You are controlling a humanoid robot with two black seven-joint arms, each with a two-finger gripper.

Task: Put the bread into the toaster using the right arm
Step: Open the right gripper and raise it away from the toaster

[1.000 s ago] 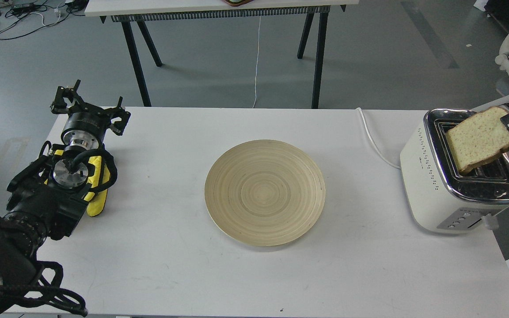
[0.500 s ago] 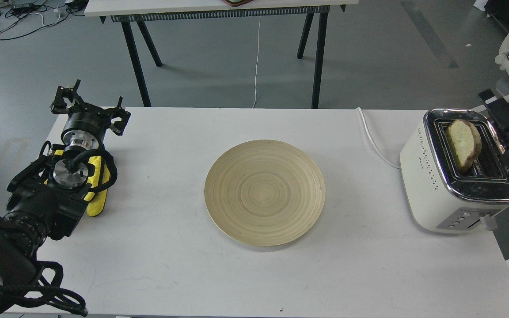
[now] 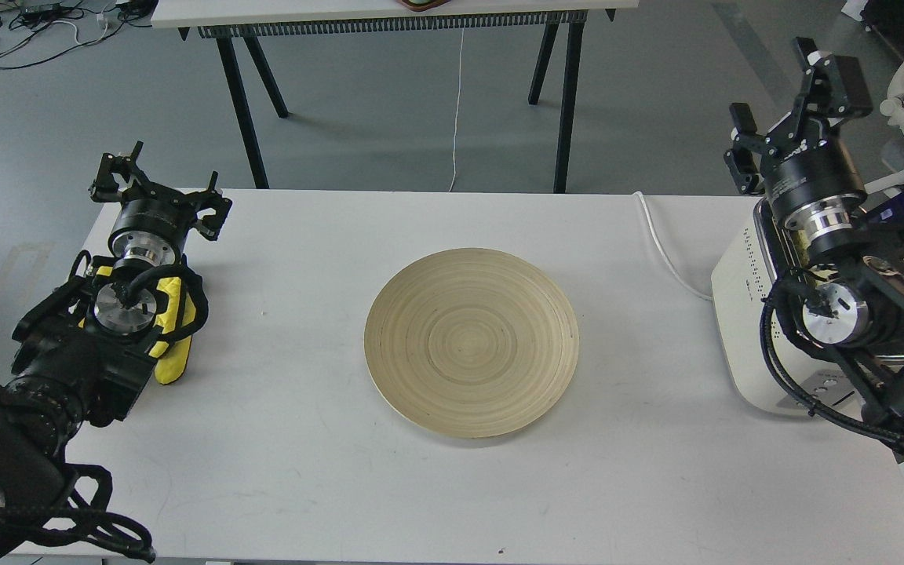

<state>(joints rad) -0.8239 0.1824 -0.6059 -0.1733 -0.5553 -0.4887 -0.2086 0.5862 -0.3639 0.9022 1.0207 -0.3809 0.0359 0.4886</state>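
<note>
Jaws of the right gripper (image 3: 793,98) are spread, empty, above the toaster (image 3: 742,314); bread is hidden, judged light, crushable.

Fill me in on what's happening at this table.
A two-armed robot is working at a white table. Its right gripper is raised above the cream toaster, fingers apart and holding nothing, and the arm covers the toaster's top, so no bread is visible. The left gripper rests at the table's left edge. The wooden plate in the middle is bare.
</note>
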